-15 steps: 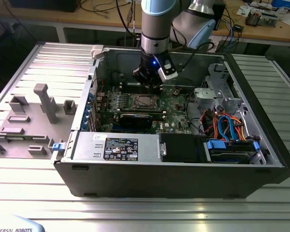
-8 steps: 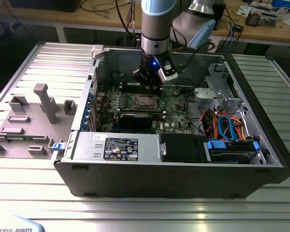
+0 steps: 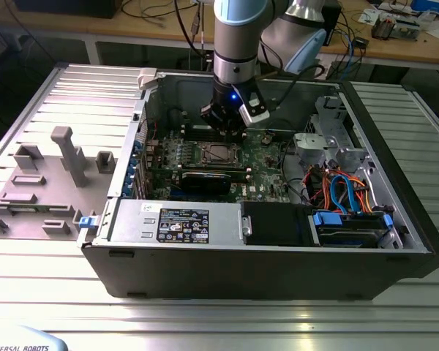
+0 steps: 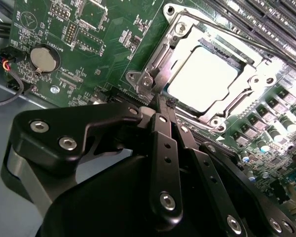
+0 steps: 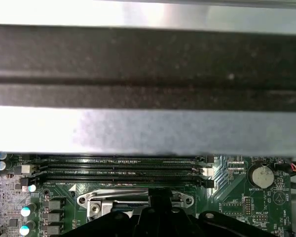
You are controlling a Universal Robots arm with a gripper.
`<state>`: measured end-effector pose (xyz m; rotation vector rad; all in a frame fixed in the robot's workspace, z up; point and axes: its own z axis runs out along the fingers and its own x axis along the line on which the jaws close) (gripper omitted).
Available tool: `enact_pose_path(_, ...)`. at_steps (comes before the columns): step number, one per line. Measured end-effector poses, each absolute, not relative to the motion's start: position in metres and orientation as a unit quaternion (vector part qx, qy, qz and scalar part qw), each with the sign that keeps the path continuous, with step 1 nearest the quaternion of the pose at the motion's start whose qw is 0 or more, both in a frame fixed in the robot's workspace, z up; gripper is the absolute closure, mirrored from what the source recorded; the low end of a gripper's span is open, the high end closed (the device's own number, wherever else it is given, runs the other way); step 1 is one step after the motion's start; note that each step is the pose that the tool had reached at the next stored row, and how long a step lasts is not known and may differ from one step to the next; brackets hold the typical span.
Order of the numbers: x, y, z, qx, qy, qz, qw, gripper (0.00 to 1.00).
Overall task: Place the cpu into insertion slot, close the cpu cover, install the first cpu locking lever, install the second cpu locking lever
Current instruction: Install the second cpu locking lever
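Observation:
The cpu [image 4: 202, 79], a flat square chip with a bright silver top, lies in the insertion slot [image 3: 218, 152] on the green board. The cpu cover [image 4: 185, 30], a silvery frame with a cut-out centre, lies flat around the chip. A thin metal lever rod [image 4: 246, 48] runs along the socket's far side. My gripper [image 4: 162, 102] hangs just off one corner of the socket, by a small metal tab [image 4: 154, 81]. Its black fingers [image 4: 160, 143] are pressed together, shut, with nothing visible between them. It also appears over the socket in the exterior view, gripper [image 3: 225, 126], and in the first wrist view, gripper [image 5: 160, 193].
The open computer case's wall [image 5: 148, 128] rises close behind the long memory slots [image 5: 123, 170]. A coin battery [image 4: 43, 58] sits on the board. A black graphics card [image 3: 205, 180], a power supply [image 3: 175, 219] and coloured cables [image 3: 344, 190] surround the socket. Grey fixtures [image 3: 69, 153] stand at the exterior view's left.

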<state>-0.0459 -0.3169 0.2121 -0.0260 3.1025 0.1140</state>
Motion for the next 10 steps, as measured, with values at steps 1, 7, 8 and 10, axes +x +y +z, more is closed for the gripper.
enact_pose_path(1, -0.0459, -0.3172, 0.2121, -0.008, 0.999, 0.037, 0.018, 0.89)
enact_pose_path(7, -0.0459, -0.3183, 0.2121, -0.008, 0.999, 0.037, 0.018, 0.89)
enact_pose_path(8, -0.0459, -0.3183, 0.2121, -0.008, 0.999, 0.037, 0.018, 0.89)
enact_pose_path(10, -0.046, -0.3183, 0.2124, -0.008, 0.999, 0.037, 0.018, 0.89)
